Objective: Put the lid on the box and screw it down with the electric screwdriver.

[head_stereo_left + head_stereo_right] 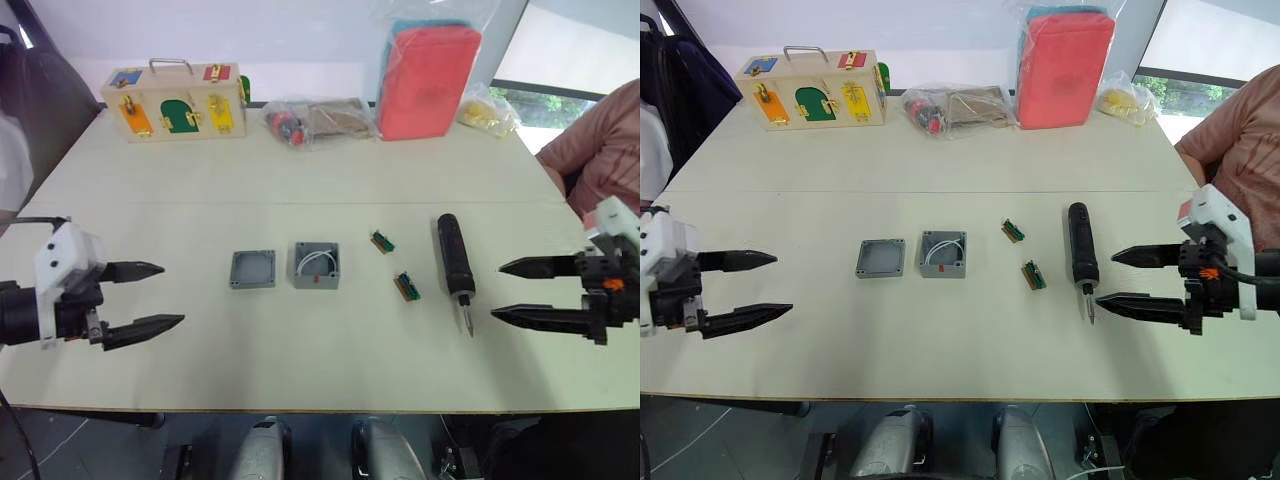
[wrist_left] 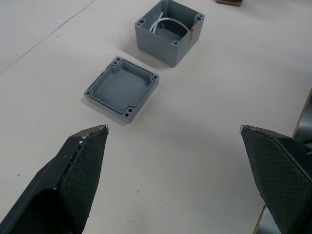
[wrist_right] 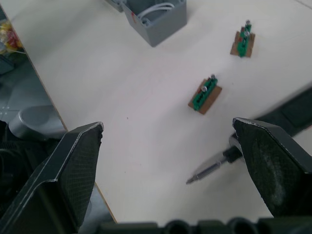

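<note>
Both claws hover low over the table [image 1: 330, 180], wide open, nothing in either.

Left claw [image 1: 142, 295]: the lid [image 1: 252, 269] lies ahead of its tips, underside up, flat on the table. The box [image 1: 317, 264] sits just beyond the lid, apart from it, open top up.

Right claw [image 1: 1128, 280]: the electric screwdriver [image 1: 1081, 252] lies just off its fingertips, bit end nearest. Two small green connector pieces [image 1: 1033, 274] lie past it, toward the box.

Handling, my guess: the lid is light, rigid plastic, thin and smooth; pinch it across two opposite rim edges. The screwdriver looks stiff, round, apt to roll; take it mid-barrel.

Left wrist view shows the lid's recessed inside, corner holes, the white wire [image 2: 165, 24] and a red mark [image 2: 191, 34] on the box wall. The head views alone show a wooden latch box [image 1: 175, 100], bagged items and a person's sleeve [image 1: 605, 150] at the far side.
</note>
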Tool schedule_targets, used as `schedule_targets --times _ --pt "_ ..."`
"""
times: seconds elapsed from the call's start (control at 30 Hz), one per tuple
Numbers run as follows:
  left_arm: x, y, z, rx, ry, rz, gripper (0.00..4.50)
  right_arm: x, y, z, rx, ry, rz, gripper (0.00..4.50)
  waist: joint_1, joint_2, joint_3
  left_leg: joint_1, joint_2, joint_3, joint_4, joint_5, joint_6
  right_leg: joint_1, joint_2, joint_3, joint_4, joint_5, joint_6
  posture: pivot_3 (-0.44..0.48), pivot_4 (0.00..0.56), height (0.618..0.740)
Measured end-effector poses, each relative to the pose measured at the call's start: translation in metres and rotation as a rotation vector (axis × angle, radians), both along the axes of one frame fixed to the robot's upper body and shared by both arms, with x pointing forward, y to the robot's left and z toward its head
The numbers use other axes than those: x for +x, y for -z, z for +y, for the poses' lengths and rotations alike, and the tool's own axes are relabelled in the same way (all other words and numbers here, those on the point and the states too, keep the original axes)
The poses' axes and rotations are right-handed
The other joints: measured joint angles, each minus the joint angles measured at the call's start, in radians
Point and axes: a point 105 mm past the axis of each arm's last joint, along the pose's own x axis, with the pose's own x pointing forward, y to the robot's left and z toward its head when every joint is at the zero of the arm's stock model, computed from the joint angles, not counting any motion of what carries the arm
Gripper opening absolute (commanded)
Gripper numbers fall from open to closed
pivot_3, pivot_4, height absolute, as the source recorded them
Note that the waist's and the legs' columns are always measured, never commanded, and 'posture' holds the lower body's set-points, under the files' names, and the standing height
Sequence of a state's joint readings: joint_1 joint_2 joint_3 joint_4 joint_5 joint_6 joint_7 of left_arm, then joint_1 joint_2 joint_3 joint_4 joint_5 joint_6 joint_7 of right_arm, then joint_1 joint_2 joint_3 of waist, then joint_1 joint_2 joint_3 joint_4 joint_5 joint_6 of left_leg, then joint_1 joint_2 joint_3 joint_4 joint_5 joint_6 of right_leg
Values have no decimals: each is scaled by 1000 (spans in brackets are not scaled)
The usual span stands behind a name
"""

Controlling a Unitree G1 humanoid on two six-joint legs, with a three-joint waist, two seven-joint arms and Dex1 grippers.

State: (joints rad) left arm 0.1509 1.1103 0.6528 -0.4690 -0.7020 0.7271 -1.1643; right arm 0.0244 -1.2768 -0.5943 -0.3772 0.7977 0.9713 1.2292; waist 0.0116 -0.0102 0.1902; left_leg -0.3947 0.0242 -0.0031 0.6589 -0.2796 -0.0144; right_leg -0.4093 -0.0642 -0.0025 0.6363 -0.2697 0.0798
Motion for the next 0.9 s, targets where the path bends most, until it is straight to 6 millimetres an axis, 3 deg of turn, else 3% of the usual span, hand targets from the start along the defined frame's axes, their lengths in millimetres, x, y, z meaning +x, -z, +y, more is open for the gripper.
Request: schedule_targets --times 0.3,0.9 --pt "10 -5 -2 -7 15 -29 4449 -1 -4 -4 -16 6 -27 4500 -2 0 0 0 1 1 0 0 0 0 1 0 0 0 0 0 150 730" --pt "20 -4 -4 3 54 -53 4449 2 -8 17 7 -17 -77 4500 -1 0 0 0 1 4 0 0 0 0 2 0 1 1 0 0 150 730"
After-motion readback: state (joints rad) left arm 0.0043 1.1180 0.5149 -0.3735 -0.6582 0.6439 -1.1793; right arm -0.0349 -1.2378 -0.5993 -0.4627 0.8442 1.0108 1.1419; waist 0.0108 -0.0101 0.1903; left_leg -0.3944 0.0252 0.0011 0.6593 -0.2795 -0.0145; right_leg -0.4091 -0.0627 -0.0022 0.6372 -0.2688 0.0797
